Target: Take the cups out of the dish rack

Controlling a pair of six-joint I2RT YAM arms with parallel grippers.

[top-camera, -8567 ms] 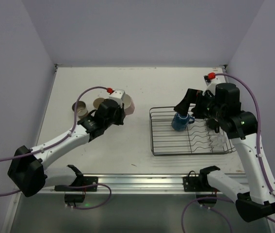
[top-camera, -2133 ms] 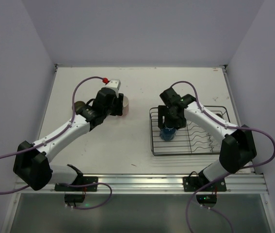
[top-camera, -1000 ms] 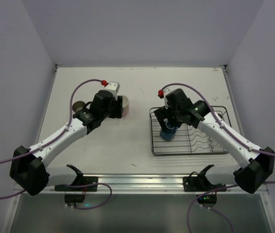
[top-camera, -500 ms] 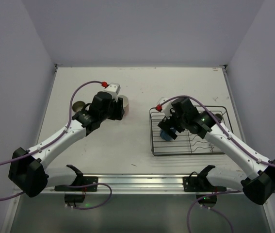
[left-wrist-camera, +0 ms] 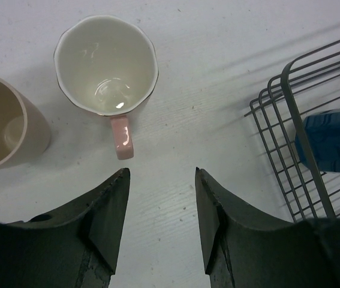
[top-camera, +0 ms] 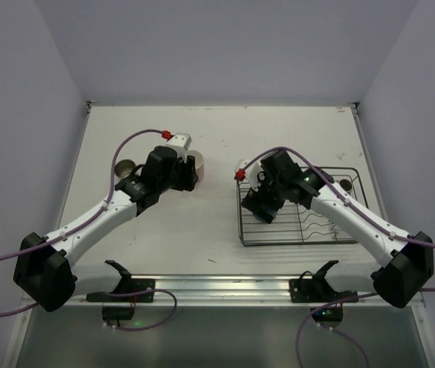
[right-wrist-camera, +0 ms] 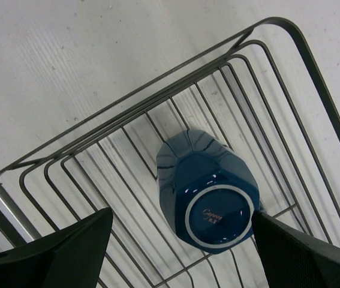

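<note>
The blue cup stands upside down, base up, in the left end of the wire dish rack. My right gripper is open wide and hangs over it, a finger on each side and clear of it. In the top view the right gripper hides most of the blue cup in the rack. The pink cup stands upright on the table, handle toward my open, empty left gripper. A beige cup stands beside it.
A dark cup stands on the table left of the left gripper. A small dark round thing sits by the rack's far right side. The rack's left end shows in the left wrist view. Walls enclose the table.
My right gripper has swung toward the rack's left end and now hangs over the blue cup. The left gripper, which earlier carried the pink cup, has opened beside it.
</note>
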